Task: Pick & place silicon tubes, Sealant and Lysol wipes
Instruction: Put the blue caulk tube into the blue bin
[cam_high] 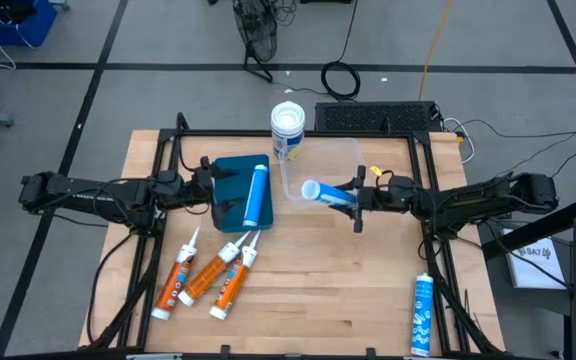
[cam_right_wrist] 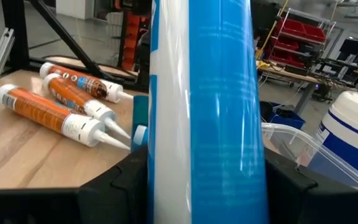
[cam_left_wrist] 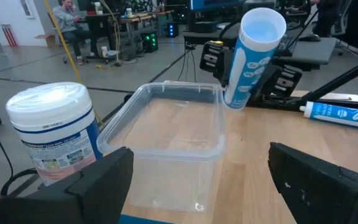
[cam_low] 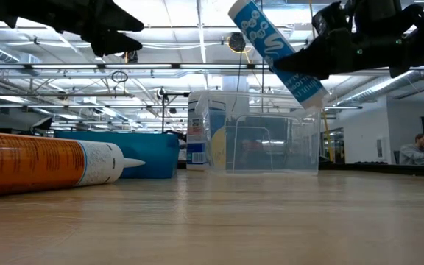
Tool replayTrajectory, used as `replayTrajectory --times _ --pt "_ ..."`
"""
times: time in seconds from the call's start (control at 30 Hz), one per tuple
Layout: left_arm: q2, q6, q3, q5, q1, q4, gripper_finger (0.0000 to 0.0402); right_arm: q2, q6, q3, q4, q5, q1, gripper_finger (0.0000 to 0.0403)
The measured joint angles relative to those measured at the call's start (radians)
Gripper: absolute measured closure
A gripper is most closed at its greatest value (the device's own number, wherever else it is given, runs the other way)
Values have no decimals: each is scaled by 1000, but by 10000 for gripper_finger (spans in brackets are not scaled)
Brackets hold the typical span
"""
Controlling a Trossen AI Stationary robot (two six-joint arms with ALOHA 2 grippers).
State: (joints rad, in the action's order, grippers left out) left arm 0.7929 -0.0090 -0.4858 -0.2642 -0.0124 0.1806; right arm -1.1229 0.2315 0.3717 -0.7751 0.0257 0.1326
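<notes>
tube pinched in right gripper, tilted above tub | risk: slipping, striking rim | left gripper spread, waiting

overhead view straight down, low view level across table, wrist views close, all sharing the clear tub

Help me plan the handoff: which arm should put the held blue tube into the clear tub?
Right. The right gripper already grips the blue tube over the clear tub; the left gripper waits over the teal bin.
</notes>
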Motion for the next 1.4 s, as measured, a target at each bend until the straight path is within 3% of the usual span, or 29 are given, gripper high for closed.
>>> replayTrajectory --times 0.97,1.13,1.4 --pt "15 -20 7 1 -15 22 36 -28 -73 0 -67 -2 0 200" --pt "96 -42 11 2 -34 148 36 -105 -66 29 -194 12 0 200" --pt "256 -10 11 1 -57 339 37 -290 -53 186 -192 84 -1 200"
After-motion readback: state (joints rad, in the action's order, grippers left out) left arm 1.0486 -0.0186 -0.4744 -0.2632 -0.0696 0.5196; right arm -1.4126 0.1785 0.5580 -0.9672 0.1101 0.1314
